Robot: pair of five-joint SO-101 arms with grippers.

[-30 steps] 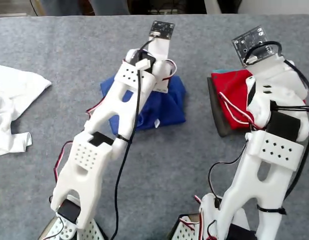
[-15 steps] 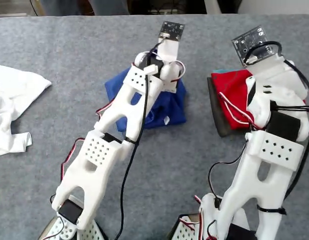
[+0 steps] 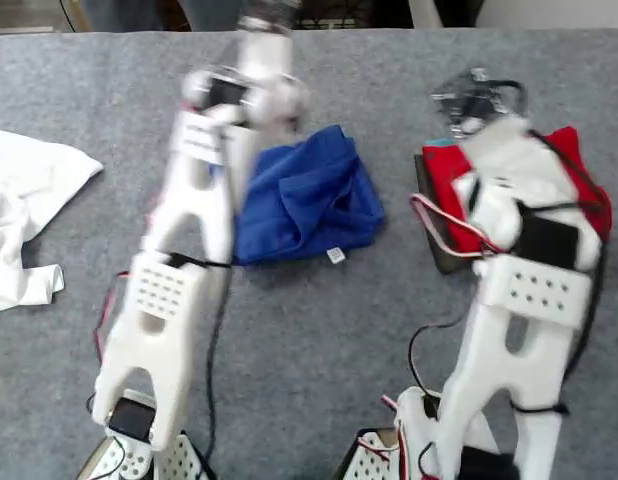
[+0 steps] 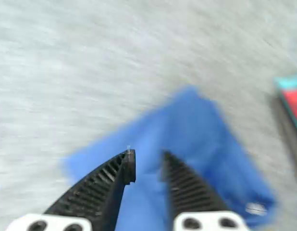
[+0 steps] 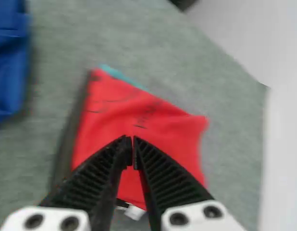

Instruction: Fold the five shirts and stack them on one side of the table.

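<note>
Release looks done: left gripper (image 4: 147, 161) hangs parted and empty over the folded blue shirt (image 3: 309, 195), right gripper (image 5: 131, 142) closed above the stacked red shirt (image 5: 153, 118).

left gripper (image 4: 147, 163) hangs with its jaws slightly parted, right gripper (image 5: 129, 144) with its jaws pressed together
</note>
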